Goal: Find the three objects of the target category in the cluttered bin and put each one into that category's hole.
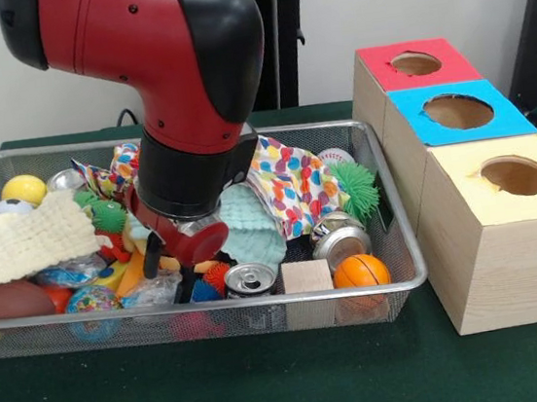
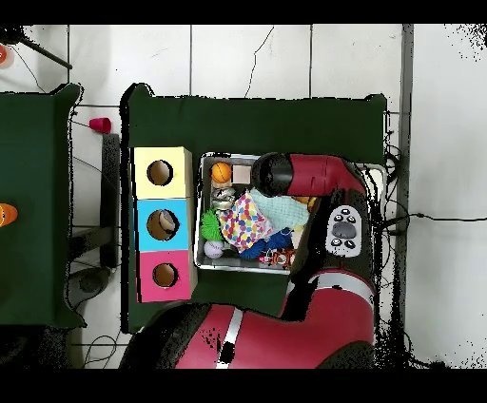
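The silver wire-mesh bin (image 1: 213, 308) is full of toys; it also shows in the overhead view (image 2: 200, 214). My gripper (image 1: 173, 264) is down inside the bin, left of its middle, among the clutter, with the red and black arm above hiding most of it. A crinkly see-through bottle (image 1: 152, 292) lies just below and left of the gripper. Another glinting clear thing (image 1: 70, 272) lies further left; I cannot tell if it is a bottle. The blue-topped box's hole (image 1: 458, 111) is right of the bin. In the overhead view that hole (image 2: 162, 224) shows something pale inside.
The red-topped box (image 1: 415, 63) and the yellow-topped box (image 1: 513, 175) flank the blue one. In the bin lie metal cans (image 1: 250, 280), an orange ball (image 1: 360, 271), a wooden block (image 1: 306, 277), a knitted cloth (image 1: 24, 241), a dotted cloth (image 1: 291, 183) and a green spiky ball (image 1: 357, 188).
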Controlling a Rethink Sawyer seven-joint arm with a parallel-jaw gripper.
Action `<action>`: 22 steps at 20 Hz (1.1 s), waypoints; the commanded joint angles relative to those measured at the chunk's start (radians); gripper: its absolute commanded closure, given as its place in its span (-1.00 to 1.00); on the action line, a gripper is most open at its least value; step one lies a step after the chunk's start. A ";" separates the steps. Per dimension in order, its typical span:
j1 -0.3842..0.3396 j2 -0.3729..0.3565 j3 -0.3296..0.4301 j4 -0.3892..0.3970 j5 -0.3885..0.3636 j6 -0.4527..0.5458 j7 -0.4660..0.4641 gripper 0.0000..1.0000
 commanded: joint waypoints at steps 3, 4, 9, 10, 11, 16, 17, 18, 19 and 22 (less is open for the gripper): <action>-0.048 0.027 0.133 -0.078 -0.012 0.138 -0.187 -1.00; -0.051 0.034 0.139 -0.077 -0.015 0.126 -0.184 -1.00; -0.072 0.103 0.164 -0.095 -0.030 0.047 -0.146 -1.00; -0.074 0.114 0.167 -0.097 -0.032 0.033 -0.138 -1.00; -0.078 0.132 0.171 -0.110 -0.033 0.018 -0.135 -1.00; -0.083 0.168 0.183 -0.121 -0.037 -0.040 -0.108 -1.00; -0.081 0.174 0.181 -0.130 -0.039 -0.041 -0.104 -1.00; -0.079 0.179 0.180 -0.133 -0.040 -0.044 -0.099 -1.00; -0.076 0.183 0.178 -0.137 -0.042 -0.046 -0.093 -1.00; -0.074 0.193 0.176 -0.134 -0.052 -0.062 -0.082 -1.00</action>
